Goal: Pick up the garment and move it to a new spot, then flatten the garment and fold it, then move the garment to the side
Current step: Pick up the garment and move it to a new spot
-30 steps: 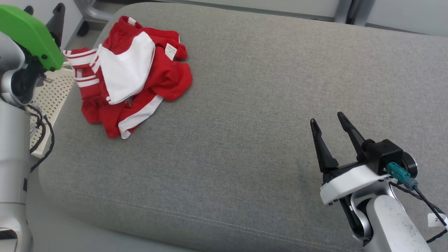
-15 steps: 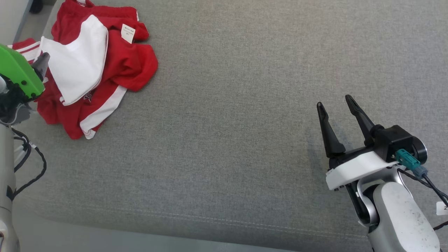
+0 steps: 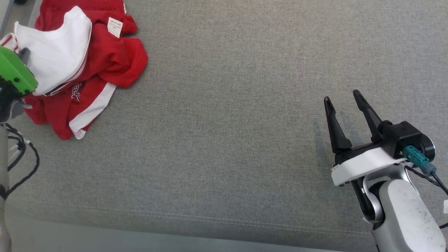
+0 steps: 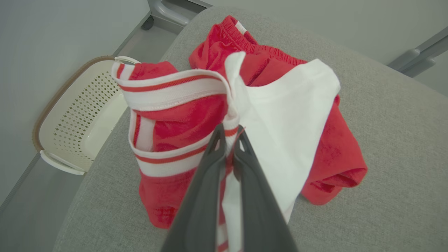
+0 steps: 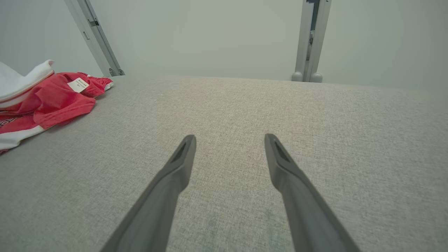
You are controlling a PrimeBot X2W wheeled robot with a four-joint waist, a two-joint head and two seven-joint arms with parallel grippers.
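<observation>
I count one garment [image 3: 105, 66], red with white panels and striped trim, lying crumpled at the far left corner of the grey cushion [image 3: 227, 122]. One white label [image 3: 114, 27] is turned up on its top fold. My left gripper [image 4: 229, 136] has its two fingers pressed together on a striped edge where the white panel meets the red, and that pinched fold stands up above the rest of the heap. One cream perforated basket [image 4: 70, 122] sits on the floor just beyond the cushion's corner. My right gripper [image 3: 342, 96], the second of the two, hangs over bare cushion well apart from the garment, fingers spread with nothing between them.

A second ago the left fingers were apart and off the cloth, beside the heap. Now they are clamped on it, and the white panel has bunched toward them. The head camera has tipped down since then. The right gripper's spread is unchanged.
</observation>
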